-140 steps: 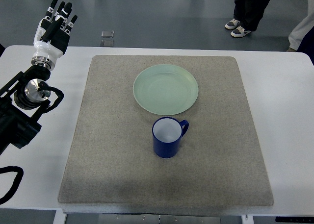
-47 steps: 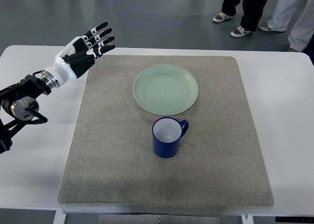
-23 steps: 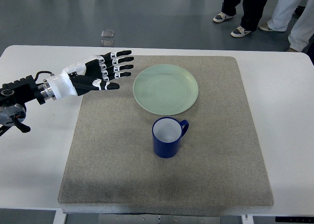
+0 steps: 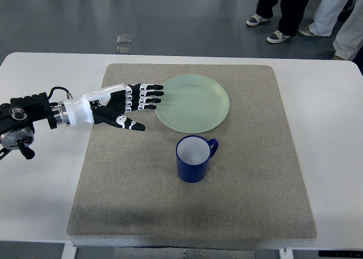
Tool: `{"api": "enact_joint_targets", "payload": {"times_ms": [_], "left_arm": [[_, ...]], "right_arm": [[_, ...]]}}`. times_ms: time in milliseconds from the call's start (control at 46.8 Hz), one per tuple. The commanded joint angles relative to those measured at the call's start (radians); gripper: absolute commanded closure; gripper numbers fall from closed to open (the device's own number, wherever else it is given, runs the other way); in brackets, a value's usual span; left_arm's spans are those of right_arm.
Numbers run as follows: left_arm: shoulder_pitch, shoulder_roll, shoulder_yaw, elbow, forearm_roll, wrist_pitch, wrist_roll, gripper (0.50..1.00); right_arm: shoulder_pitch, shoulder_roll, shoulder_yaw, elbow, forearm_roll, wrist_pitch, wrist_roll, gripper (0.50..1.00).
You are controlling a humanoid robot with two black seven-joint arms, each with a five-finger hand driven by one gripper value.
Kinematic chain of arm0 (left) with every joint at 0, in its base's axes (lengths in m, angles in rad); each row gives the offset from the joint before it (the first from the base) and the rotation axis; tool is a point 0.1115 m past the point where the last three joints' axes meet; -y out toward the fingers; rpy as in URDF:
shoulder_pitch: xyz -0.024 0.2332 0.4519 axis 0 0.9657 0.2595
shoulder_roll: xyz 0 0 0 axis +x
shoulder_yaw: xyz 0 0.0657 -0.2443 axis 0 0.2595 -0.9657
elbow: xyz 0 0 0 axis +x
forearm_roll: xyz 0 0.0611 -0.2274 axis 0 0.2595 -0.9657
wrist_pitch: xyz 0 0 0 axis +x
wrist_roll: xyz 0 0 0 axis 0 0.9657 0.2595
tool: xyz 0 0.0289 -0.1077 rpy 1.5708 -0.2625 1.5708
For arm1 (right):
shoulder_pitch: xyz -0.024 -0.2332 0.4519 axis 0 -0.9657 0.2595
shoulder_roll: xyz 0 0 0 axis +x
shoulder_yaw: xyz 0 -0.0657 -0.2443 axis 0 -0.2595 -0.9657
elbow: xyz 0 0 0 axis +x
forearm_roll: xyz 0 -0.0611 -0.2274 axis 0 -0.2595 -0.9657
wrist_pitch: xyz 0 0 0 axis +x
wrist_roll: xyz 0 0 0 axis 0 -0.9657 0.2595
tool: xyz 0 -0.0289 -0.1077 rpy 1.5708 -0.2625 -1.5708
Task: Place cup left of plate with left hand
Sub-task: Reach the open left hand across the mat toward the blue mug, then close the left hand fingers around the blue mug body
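I have the black-and-white robotic left hand (image 4: 122, 106) out over the grey felt mat (image 4: 136, 202) now, fingers spread flat and holding nothing, fingertips (image 4: 157, 93) reaching to the left rim of the pale green round plate (image 4: 193, 103). Half a second ago it was a little higher and farther back on the mat; a second ago it was off the mat's far-left corner, angled up, and three seconds ago it stood upright at the edge of the white worktop (image 4: 334, 128). So the arm has swung in from the left and is dropping lower and nearer to me with each frame.

The dark blue ceramic mug (image 4: 194, 158) has not budged in any of that. It stands upright on the mat just on my side of the plate, near its front rim but apart from it, handle pointing to the upper right, mouth open and empty. The hand is well apart from it, up and to the left.

My reading: this is the approach, with the grasp not yet begun. The hand has to come down and across to the mug's left wall, away from the handle. The patch of mat left of the plate, where the mug must go, lies under my own hand right now. The right arm is out of sight. People's legs and shoes (image 4: 272, 33) show on the floor beyond the worktop.
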Motion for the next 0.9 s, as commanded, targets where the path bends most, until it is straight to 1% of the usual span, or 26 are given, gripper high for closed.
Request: {"api": "enact_joint_targets", "payload": {"times_ms": [0,85,320,726,875], "left_arm": [[-0.001,-0.003,0.012,-0.018,0.019,0.0,0.0,0.504],[-0.001,-0.009,0.022,-0.032,0.037,0.0,0.0,0.504],[-0.001,-0.091,0.032,-0.025,0.065,0.0,0.002,0.504],[-0.001,-0.109,0.088,-0.019,0.07,0.0,0.002,0.504],[0.005,-0.14,0.092,-0.003,0.071,0.0,0.002,0.504]], "right_arm": [[0.0,0.0,0.0,0.0,0.001,0.0,0.001,0.568],[0.0,0.0,0.0,0.0,0.001,0.0,-0.001,0.568],[0.0,0.0,0.0,0.0,0.001,0.0,0.001,0.568],[0.0,0.0,0.0,0.0,0.0,0.0,-0.001,0.568],[0.0,0.0,0.0,0.0,0.001,0.0,-0.001,0.568]]}}
